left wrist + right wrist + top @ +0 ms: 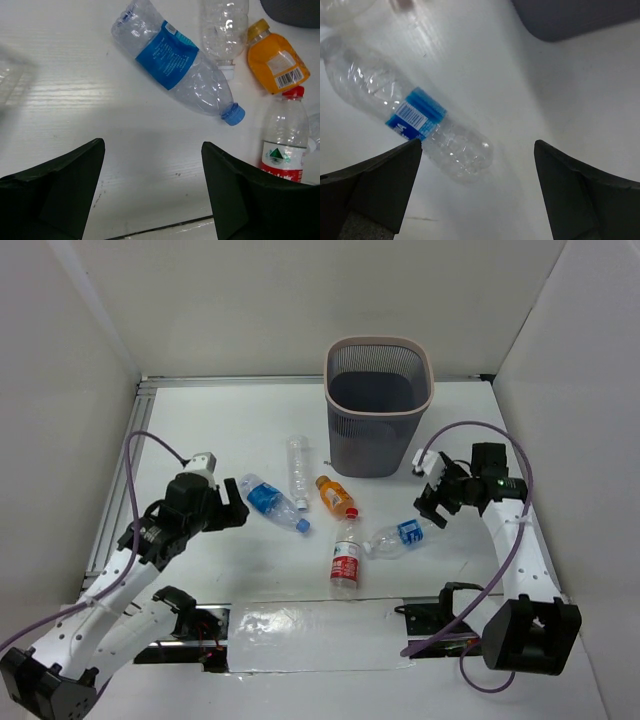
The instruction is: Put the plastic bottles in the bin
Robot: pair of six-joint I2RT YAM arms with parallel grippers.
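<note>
Now six bottles (346, 552), mostly clear, near grey mesh bin (376, 440); left pincer (152, 145), right pincer (478, 144) wide.

Six plastic bottles in all: two clear with blue labels (the left blue-label bottle (268, 500) and the right blue-label bottle (405, 535)), one clear bottle without a label (298, 465), one clear bottle with a red label (346, 558), one orange bottle (335, 496), and one clear bottle mostly hidden by the left arm. One dark mesh bin (378, 445) with a pale rim. Two robot arms, the left arm (118, 568) and the right arm (520, 545).
</note>
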